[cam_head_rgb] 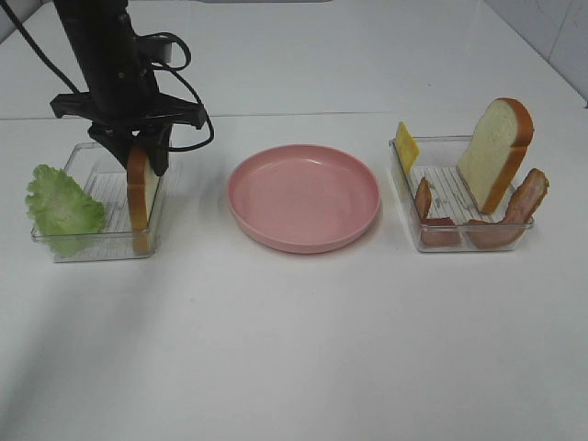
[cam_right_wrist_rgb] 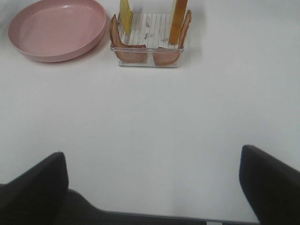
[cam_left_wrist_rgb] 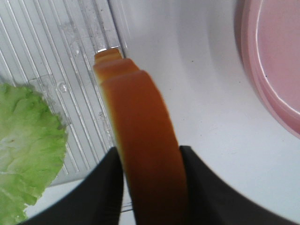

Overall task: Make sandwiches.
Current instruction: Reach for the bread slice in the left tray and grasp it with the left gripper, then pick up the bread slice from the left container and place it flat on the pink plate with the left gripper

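My left pincer (cam_head_rgb: 142, 152) is closed narrow on the crust of a bread slice (cam_head_rgb: 140, 193), one finger on each side. The slice stands upright in the left clear tray (cam_head_rgb: 64, 250) on its plate side, and the lettuce leaf (cam_head_rgb: 62, 204) is draped over the tray's opposite side. My right pincer (cam_right_wrist_rgb: 152, 157) hangs wide and holds nothing above the white table (cam_right_wrist_rgb: 154, 108), while the second bread slice (cam_head_rgb: 496, 152), cheese square (cam_head_rgb: 406, 147) and bacon strips (cam_head_rgb: 528, 197) sit in the right tray (cam_head_rgb: 459, 246), with the pink plate (cam_head_rgb: 303, 244) between the trays.

Pink plate (cam_head_rgb: 303, 197) lies between left tray (cam_head_rgb: 110, 246) and right tray (cam_head_rgb: 441, 179).
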You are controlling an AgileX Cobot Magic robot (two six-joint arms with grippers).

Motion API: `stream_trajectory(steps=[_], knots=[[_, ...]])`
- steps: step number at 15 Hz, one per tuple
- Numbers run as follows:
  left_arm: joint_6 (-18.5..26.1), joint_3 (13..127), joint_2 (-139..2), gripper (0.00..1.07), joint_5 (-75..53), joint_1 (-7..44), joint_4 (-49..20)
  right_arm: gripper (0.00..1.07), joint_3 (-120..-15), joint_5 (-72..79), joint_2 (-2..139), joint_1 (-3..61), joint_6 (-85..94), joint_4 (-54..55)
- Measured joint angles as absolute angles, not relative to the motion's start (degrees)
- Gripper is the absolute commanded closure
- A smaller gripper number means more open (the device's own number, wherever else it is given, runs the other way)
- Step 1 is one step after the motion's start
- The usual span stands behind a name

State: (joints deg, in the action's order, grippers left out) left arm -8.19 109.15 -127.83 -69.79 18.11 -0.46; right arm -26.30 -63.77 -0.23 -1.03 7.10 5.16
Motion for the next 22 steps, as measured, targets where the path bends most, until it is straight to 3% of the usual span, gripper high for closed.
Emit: stream_trajectory(steps=[1, 9, 14, 17, 18, 22], knots=[[-8.19, 109.21, -127.83, 1.04, -70.13, 18.05, 0.52, 0.11, -26.30, -63.77, -0.23, -1.03, 7.10, 5.16], [-7.79, 109.43, -127.20, 1.07, -70.24, 18.05, 0.74, 0.11, -26.30, -63.77, -0.23, -1.03, 7.10, 5.21], [-8.48, 109.43, -114.53, 1.07, -70.24, 18.05, -2.92, 0.11, -26.30, -63.77, -0.23, -1.03, 7.10, 5.21], [-5.04, 109.49, -112.24, 1.07, -70.24, 18.05, -17.13, 0.11, -26.30, -63.77, -0.23, -1.03, 7.10, 5.21], [-2.46, 109.49, -114.88, 1.07, -68.07, 18.11, -24.29, 0.11, -26.30, -63.77, -0.23, -1.03, 7.10, 5.21], [5.50, 109.49, -125.76, 1.07, -59.19, 18.62, -40.68, 0.11, -26.30, -63.77, -0.23, -1.03, 7.10, 5.21]])
